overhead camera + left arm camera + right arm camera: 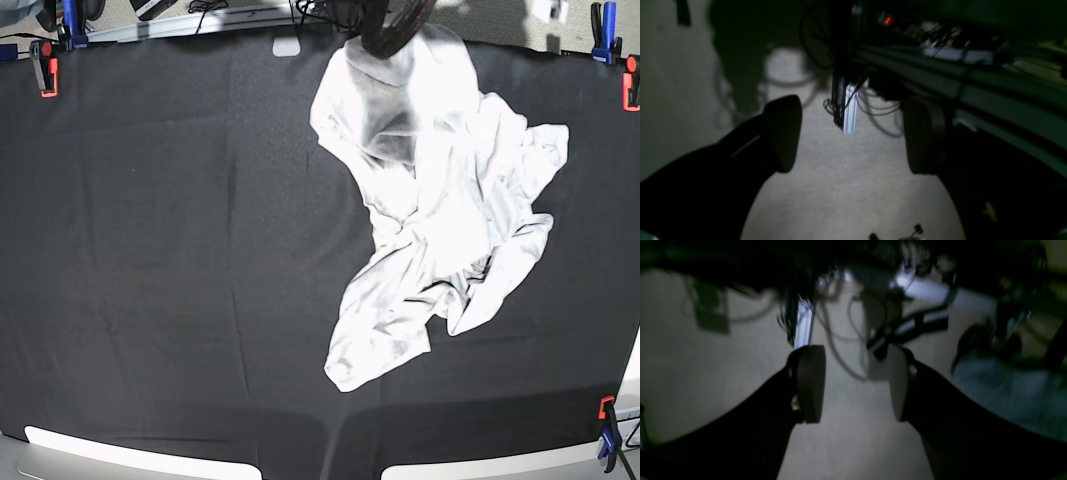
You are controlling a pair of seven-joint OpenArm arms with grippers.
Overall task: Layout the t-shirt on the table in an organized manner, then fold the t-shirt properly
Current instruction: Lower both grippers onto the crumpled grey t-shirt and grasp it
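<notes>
The white t-shirt [440, 190] lies crumpled in a loose heap on the right half of the black table [170, 250], reaching from the far edge down towards the front. No lettering shows on it. Neither gripper appears in the base view. In the left wrist view my left gripper [853, 136] is open with only pale carpet floor between its dark fingers [783, 133]. My right gripper [855, 383] is likewise open over the floor, nothing between its pads [810, 383]. Both wrist views are dark and blurred.
Red and blue clamps [44, 70] [605, 20] [607, 430] hold the cloth at the table's corners. A dark curved object [390, 28] overlaps the shirt's far edge. An aluminium leg [850, 110] [804, 326] with hanging cables stands ahead of both grippers.
</notes>
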